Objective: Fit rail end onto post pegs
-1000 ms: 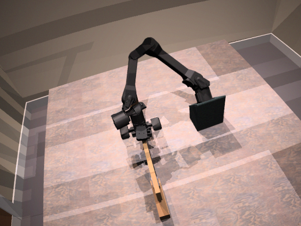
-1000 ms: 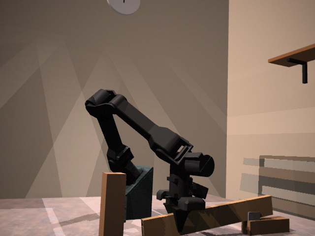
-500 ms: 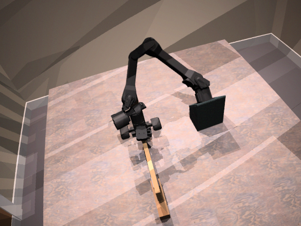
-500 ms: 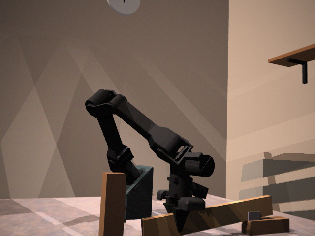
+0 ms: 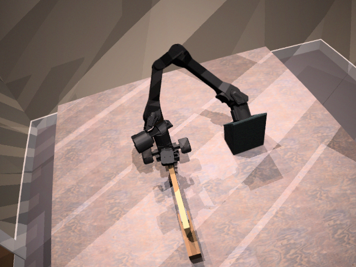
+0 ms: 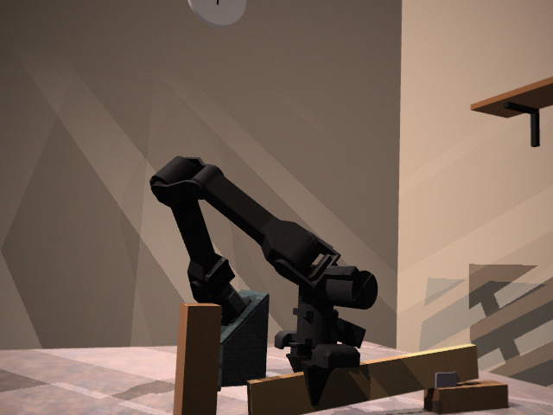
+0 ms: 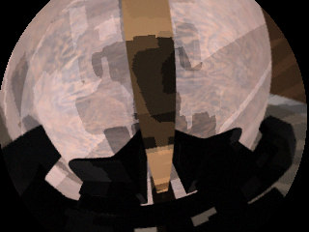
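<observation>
The long wooden rail [image 5: 180, 201] [image 6: 402, 370] [image 7: 147, 19] slopes down from its far end, above the bracket [image 6: 445, 379] on the low footboard block [image 5: 193, 248] [image 6: 473, 398], to its near end close to the table. My gripper [image 6: 313, 387] [image 7: 152, 129] is shut on the rail, one finger on each side, between the middle and the near end. The upright wooden post [image 6: 199, 357] stands beyond the near end in the exterior view, with a gap between them. The pegs and the holes cannot be made out, and the arm hides the post in the top view.
The dark green wedge-shaped arm base [image 5: 247, 133] [image 6: 244, 353] stands to one side of the rail, behind the post in the exterior view. The arm arches from it over the table [image 5: 114, 201]. A wall shelf [image 6: 518, 98] is at the far right, away from the arm.
</observation>
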Robot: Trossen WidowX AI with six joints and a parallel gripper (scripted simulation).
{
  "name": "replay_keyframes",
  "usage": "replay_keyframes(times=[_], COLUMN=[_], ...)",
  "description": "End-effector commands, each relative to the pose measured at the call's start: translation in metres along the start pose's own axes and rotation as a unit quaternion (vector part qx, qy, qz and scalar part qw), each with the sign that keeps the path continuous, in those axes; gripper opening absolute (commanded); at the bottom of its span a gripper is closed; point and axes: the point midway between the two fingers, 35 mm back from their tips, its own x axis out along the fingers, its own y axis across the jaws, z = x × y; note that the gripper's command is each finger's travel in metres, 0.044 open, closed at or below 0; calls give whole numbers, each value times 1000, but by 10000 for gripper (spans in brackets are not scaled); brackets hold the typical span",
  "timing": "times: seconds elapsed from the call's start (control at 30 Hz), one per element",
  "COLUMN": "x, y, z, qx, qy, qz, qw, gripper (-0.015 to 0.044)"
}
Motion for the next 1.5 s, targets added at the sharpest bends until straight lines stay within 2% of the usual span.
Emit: replay_keyframes(times=[0.0,1.47], x=[-6,-29], y=[-2,-3], z=[1,1], qx=[-2,-2], qy=[-3,-3], qz=[-5,-5], qw=[1000,1000], gripper=[0,0])
